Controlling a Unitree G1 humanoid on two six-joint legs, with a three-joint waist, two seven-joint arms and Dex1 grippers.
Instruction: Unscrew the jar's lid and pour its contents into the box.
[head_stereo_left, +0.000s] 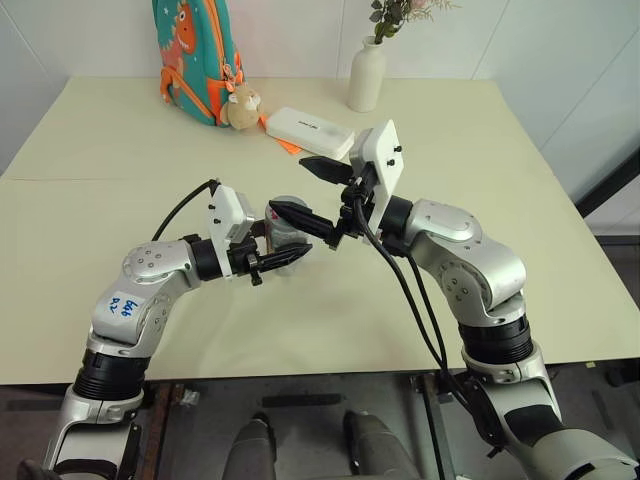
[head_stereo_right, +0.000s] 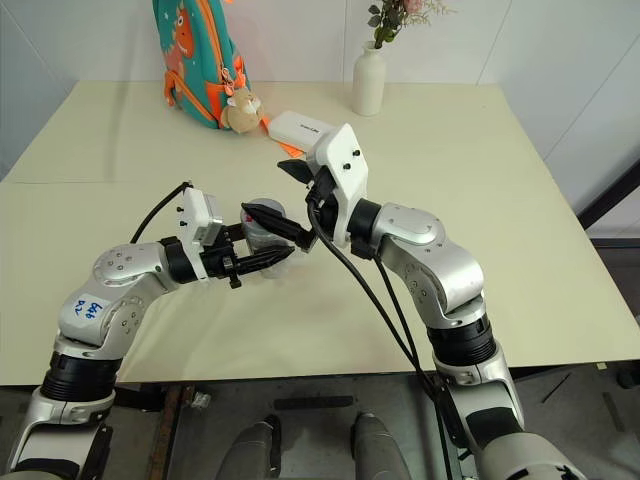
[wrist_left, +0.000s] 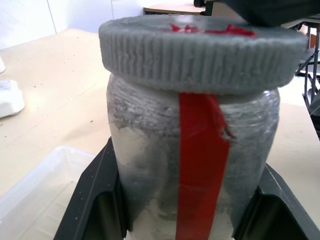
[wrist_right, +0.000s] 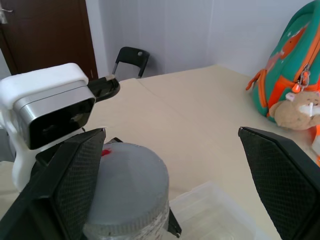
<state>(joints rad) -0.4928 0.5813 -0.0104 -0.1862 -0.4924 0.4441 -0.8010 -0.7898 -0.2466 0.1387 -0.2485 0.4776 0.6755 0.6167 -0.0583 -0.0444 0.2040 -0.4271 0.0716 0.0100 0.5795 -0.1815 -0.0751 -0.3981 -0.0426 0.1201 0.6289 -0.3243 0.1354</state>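
The jar (wrist_left: 190, 165) is held up above the table (head_stereo_left: 120, 150), in the middle, near the robot. The left gripper (head_stereo_left: 283, 258) squeezes its sides tight. The lid (wrist_left: 200, 50) is still on top. The right gripper (head_stereo_left: 318, 192) is spread wide just over the lid, not holding anything. The jar looks small, light and hard, maybe a bit slippery. The lid has bumpy ridges, a good place to grab and twist. The box (wrist_right: 220, 215) waits below.

We see a teal backpack (head_stereo_left: 195, 55) with plush toy (head_stereo_left: 242, 108), white oblong case (head_stereo_left: 309, 132), white vase (head_stereo_left: 366, 76) with flowers, all on the worktop's (head_stereo_left: 120, 160) far edge.
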